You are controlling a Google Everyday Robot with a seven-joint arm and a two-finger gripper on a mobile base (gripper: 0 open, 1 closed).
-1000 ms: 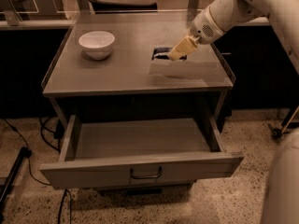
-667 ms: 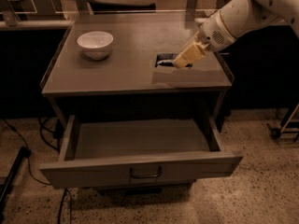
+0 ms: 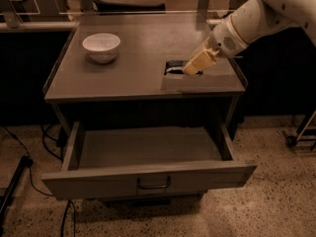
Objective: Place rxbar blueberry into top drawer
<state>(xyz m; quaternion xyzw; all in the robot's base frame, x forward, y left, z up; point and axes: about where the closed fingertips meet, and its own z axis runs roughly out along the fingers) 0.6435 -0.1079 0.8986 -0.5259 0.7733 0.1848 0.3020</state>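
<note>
The rxbar blueberry (image 3: 174, 67), a small dark bar with pale lettering, is held in my gripper above the grey cabinet-table top (image 3: 138, 58), right of centre. My gripper (image 3: 196, 64) reaches in from the upper right on the white arm and is closed on the bar's right end, which it hides. The top drawer (image 3: 148, 179) is pulled fully open below the table top. Its inside is bare and its curved metal handle (image 3: 154, 184) sits at the centre of the front panel.
A white bowl (image 3: 101, 47) stands at the table's back left. Cables (image 3: 29, 167) run on the speckled floor at the left. A wheeled stand's foot (image 3: 296, 137) is at the right. Chair legs and a rail stand behind the table.
My gripper has moved slightly forward, holding the bar by its right end. The bar has moved with it; the bowl and the drawer have not moved.
</note>
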